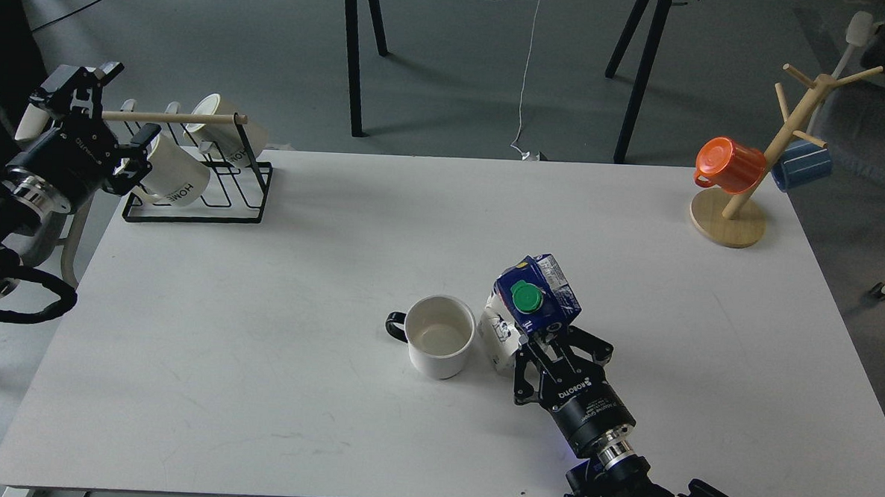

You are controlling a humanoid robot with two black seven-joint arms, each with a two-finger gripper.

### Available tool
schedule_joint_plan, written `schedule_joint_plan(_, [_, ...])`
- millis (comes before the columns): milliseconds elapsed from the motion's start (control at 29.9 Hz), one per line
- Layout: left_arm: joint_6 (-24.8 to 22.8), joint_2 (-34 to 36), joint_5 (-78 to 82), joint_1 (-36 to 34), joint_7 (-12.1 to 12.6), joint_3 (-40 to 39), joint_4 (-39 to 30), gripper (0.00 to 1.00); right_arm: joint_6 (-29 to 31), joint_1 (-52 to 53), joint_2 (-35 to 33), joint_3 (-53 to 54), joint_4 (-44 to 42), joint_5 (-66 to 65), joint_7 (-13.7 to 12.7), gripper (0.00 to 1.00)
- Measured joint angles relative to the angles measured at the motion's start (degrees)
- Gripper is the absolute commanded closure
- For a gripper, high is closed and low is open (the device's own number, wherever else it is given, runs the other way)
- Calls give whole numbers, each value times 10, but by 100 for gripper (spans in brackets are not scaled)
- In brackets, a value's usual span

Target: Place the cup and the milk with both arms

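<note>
Milk (pixel 533 301) sits right at the tip of my right pincer (pixel 539 342), carton standing on the table (pixel 261 308) with its dented blue top leaning away from me. My fingers reach the white lower part of the carton, but I cannot tell whether they are pinching it or merely alongside; the carton hides the contact. The cup (pixel 439 336) stands just to the left of that pincer, nearly touching the carton, black handle pointing away from it.

Risk one, as I judge it: the carton is crumpled, so a squeeze low on its body could buckle it or let it slip and tip over. Risk two: any sideways swing of this arm could shove the carton into the cup and skid it or knock it over, they are that close.

My left pincer (pixel 116 118) is well apart from all this, up by the wire rack (pixel 198 193) of cream mugs, fingers spread. A careless move there might catch the rack's wooden rod or a hanging mug.
</note>
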Motion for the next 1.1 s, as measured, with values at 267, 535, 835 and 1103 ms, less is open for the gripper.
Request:
schedule_joint_plan(267, [0,0,0,1,0,0,0,4,0,0,5,-1,-7,-5,-1,52])
schedule_joint_plan(535, [0,-1,0,1,0,0,0,4,0,0,3,0,-7,-5,-1,3])
schedule_joint_plan(835, [0,-1,0,4,0,0,0,4,0,-6,0,1,9,-4,0,2])
schedule_joint_plan(1103, [0,-1,0,6,0,0,0,3,0,-35,-52,2,79,-4,0,2])
